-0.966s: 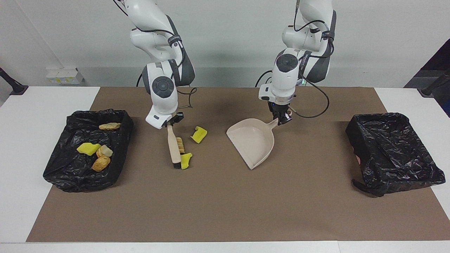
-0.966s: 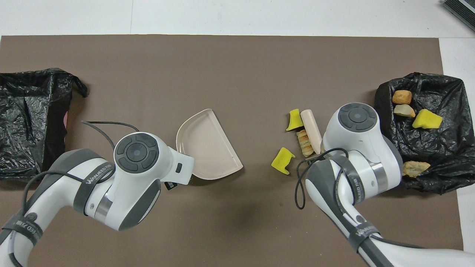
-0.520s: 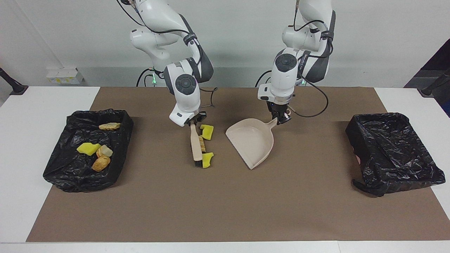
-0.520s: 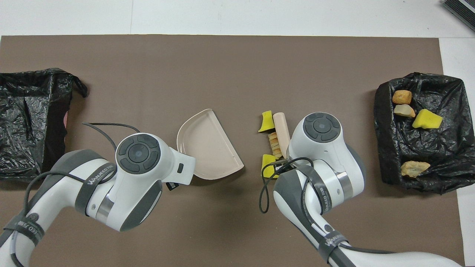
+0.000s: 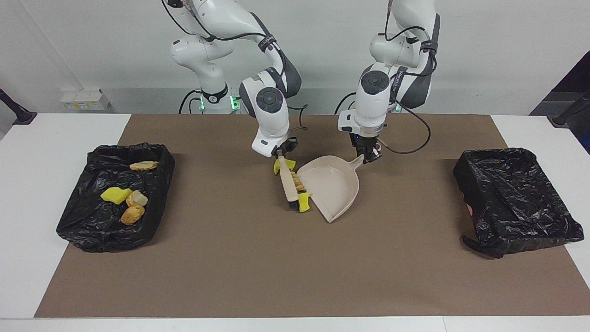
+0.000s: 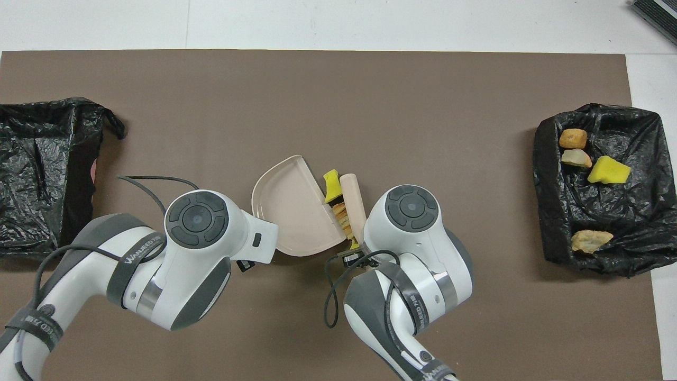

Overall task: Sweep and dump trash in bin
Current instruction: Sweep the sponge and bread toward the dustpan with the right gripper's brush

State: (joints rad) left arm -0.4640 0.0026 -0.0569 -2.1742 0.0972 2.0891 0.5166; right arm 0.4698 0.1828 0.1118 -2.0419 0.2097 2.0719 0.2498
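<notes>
We read the facing view across from the right arm's end of the table. There a bin lined with crumpled black plastic [image 5: 115, 196] already holds several scraps — a yellow sponge-like chunk [image 5: 116, 195] and tan, bread-like pieces [image 5: 133, 214] — so we judge that part of the trash is either dumped or was there from the start; we cannot say which.

Toward the middle, the right gripper [image 5: 282, 153] is clenched on the upper end of a small hand brush with a pale beige handle and dark bristles [image 5: 288, 186], which leans down to the brown mat [image 5: 258, 267]. Pressed between the brush and the dustpan's open lip are the loose scraps in play: one bright yellow sponge chunk near the handle's top [image 5: 289, 164], a ridged tan bread-like piece [image 5: 298, 183] at the lip, and a second yellow chunk by the bristles [image 5: 303, 202]. In the overhead view they sit right on the pan's edge [image 6: 342, 211], not yet clearly inside.

Next comes the flat beige plastic dustpan [image 5: 333, 186], lying on the mat with its mouth facing the brush. The left gripper [image 5: 368, 157] is closed around the pan's short handle and holds it steady.

At the left arm's end stands a second black-lined bin [image 5: 514, 196], in which we see no scraps.

So we judge the sweep nearly finished — the last push into the pan remains, then the lift, the carry to a bin, and the tipping out.
</notes>
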